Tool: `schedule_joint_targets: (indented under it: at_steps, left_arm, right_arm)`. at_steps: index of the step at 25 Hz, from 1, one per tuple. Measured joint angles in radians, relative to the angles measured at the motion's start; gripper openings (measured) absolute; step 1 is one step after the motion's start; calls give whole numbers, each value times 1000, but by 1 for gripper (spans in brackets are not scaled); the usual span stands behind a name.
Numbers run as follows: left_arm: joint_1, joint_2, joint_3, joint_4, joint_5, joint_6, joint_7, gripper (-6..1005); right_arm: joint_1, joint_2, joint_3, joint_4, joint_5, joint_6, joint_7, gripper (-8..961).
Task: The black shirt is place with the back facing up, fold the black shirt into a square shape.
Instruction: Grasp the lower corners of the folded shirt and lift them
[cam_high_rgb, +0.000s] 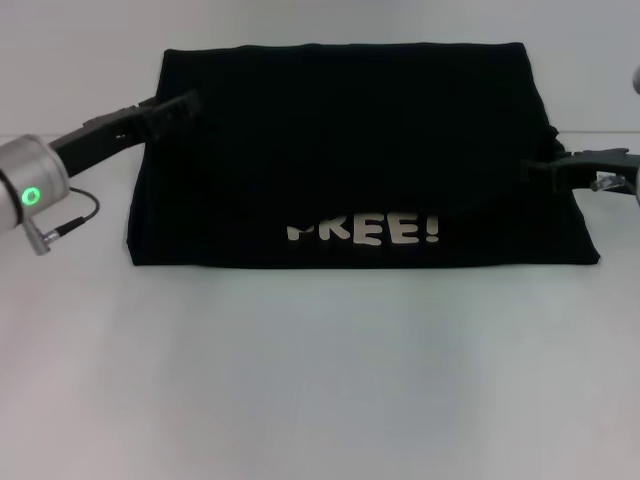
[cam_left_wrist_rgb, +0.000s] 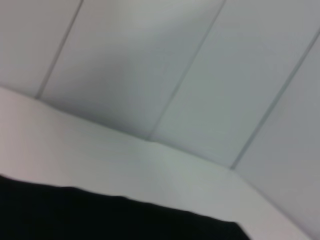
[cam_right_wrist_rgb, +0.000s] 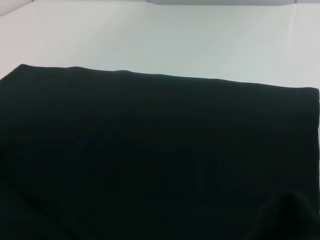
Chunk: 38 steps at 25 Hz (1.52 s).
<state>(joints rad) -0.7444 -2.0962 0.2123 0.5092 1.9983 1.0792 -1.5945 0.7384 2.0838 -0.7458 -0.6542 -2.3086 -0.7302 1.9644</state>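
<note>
The black shirt (cam_high_rgb: 350, 150) lies on the white table as a wide folded block. White "FREE!" lettering (cam_high_rgb: 365, 232) shows along its near edge, with the first letter partly covered by a fold. My left gripper (cam_high_rgb: 185, 103) reaches in at the shirt's left edge, near the far corner. At the middle of the right edge is my right gripper (cam_high_rgb: 535, 170). Both grippers are dark against the cloth. The left wrist view shows only a strip of the shirt (cam_left_wrist_rgb: 100, 215). In the right wrist view the shirt (cam_right_wrist_rgb: 150, 150) fills most of the picture, flat and smooth.
The white table (cam_high_rgb: 320, 380) stretches bare in front of the shirt and on both sides. Behind the table a pale panelled wall (cam_left_wrist_rgb: 200, 75) rises. A silver arm link with a green light (cam_high_rgb: 32, 195) sits at the far left.
</note>
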Motion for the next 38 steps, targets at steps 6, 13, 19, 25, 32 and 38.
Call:
schedule_joint_targets:
  at_steps: [6, 13, 19, 25, 32, 38]
  left_arm:
    - [56, -1, 1, 85, 8, 100, -46, 741]
    - [138, 5, 1, 174, 15, 261, -81, 741]
    - [179, 19, 16, 252, 158, 385, -76, 742]
    - [173, 5, 120, 260, 289, 255, -65, 743]
    - [169, -23, 307, 251, 305, 28, -71, 744]
    - [154, -34, 373, 219, 307, -133, -76, 743]
  right_arm:
    - [-46, -6, 9, -82, 6, -119, 25, 550]
    - [-96, -24, 88, -176, 12, -336, 65, 572]
    - [-116, -70, 190, -130, 111, -497, 44, 604]
    - [-147, -106, 202, -52, 228, -537, 36, 637]
    - [-171, -119, 223, -33, 326, -575, -7, 675]
    - [-172, -121, 263, -32, 331, -573, -2, 842]
